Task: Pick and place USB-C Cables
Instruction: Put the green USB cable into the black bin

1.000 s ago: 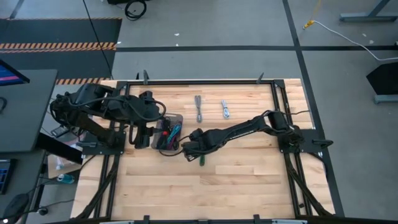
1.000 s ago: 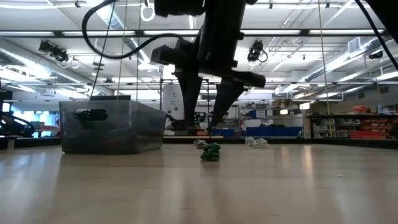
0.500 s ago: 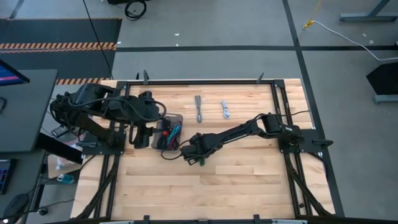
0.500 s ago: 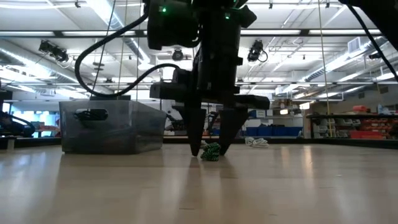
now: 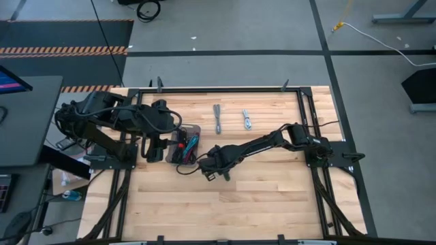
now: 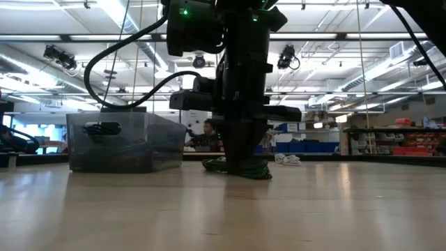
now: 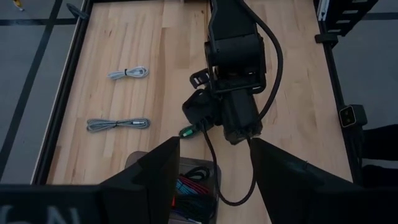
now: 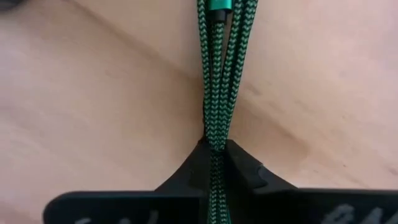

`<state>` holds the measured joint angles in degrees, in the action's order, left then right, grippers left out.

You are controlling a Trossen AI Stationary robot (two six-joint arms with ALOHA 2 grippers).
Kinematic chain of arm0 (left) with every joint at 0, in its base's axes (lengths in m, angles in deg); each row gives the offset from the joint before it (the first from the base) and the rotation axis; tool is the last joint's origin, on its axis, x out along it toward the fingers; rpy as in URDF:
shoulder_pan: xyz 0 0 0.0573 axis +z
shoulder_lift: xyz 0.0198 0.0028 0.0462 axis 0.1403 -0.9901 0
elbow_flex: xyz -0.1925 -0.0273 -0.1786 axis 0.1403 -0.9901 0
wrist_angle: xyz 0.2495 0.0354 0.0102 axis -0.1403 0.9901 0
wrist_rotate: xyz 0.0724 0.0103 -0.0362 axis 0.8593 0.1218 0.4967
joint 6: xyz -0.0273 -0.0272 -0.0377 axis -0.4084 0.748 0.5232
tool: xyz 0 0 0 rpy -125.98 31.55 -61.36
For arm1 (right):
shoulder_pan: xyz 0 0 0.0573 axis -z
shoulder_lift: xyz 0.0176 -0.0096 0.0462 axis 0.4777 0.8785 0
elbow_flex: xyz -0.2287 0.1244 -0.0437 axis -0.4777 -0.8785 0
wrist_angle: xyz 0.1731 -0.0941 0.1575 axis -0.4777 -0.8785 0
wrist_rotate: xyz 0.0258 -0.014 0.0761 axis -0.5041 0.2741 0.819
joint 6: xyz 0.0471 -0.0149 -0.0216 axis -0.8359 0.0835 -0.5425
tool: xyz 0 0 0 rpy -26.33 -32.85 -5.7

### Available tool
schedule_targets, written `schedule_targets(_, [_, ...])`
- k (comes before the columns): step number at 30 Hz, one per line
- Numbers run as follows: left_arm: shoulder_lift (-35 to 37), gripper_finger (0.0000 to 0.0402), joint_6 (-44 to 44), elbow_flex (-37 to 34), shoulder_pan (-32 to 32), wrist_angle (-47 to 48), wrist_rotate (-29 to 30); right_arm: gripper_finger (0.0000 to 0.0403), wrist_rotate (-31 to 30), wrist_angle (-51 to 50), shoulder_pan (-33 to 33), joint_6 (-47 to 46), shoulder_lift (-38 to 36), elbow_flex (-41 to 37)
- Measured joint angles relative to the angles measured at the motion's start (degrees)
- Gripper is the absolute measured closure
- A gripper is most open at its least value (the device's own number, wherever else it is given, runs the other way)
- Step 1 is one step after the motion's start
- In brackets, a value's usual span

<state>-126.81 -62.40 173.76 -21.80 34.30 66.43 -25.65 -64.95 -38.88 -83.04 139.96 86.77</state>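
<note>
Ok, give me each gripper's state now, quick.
Left gripper: open, empty, hovering above the grey tray.
Right gripper: shut on the green cable, down at the table.

Two matte-black jointed arms (image 5: 262, 143), looped black cables, green indicator light.

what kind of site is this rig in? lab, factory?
Probably a big industrial lab or workshop hall. The low view shows a high ceiling with strip lights and shelving with blue bins behind the table; the high view shows a concrete floor with hazard-striped tape beside the wooden table.
</note>
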Motion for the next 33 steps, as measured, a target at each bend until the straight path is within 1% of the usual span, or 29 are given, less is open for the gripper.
schedule_targets(3, [0.0,0.0198,0.0,0.0,0.0,0.0,0.0,0.0381,0.9,0.9,-0.5,1.1,-2.5,-0.1])
schedule_targets(6, [0.0,0.0198,0.2,0.0,0.0,0.0,0.0,0.0381,-0.3,0.8,-1.0,1.6,-8.1,0.1])
schedule_targets(11, [0.0,0.0198,0.3,0.0,0.0,0.0,0.0,0.0381,-9.6,1.6,-1.7,2.5,-16.6,0.0])
schedule_targets(14, [0.0,0.0198,0.3,0.0,0.0,0.0,0.0,0.0381,-13.3,6.1,-0.5,5.7,-19.5,0.2])
schedule_targets(16, [0.0,0.0198,0.4,0.0,0.0,-0.1,0.0,0.0381,-14.8,11.4,1.0,8.7,-19.5,0.1])
schedule_targets(22, [0.0,0.0198,0.6,0.0,0.0,-0.2,0.0,0.0381,-14.5,32.0,5.3,17.5,-17.5,0.2])
schedule_targets(26, [0.0,0.0198,0.6,0.0,0.0,0.0,0.0,0.0381,-14.9,35.6,6.9,18.2,-16.0,0.0])
schedule_targets(28, [0.1,0.0198,0.6,0.0,0.0,0.0,0.0,0.0381,-15.4,35.0,7.2,17.3,-15.3,0.0])
schedule_targets(30, [0.0,0.0198,0.6,0.0,0.0,0.0,0.0,0.0381,-15.9,36.5,7.2,15.9,-13.6,0.3])
schedule_targets(31, [0.0,0.0198,0.6,0.0,0.0,0.1,0.0,0.0381,-15.9,35.3,7.2,15.2,-12.7,0.0])
schedule_targets(33, [0.0,0.0198,0.6,0.0,0.0,0.0,0.0,0.0381,-14.5,37.5,7.2,12.9,-10.3,0.0])
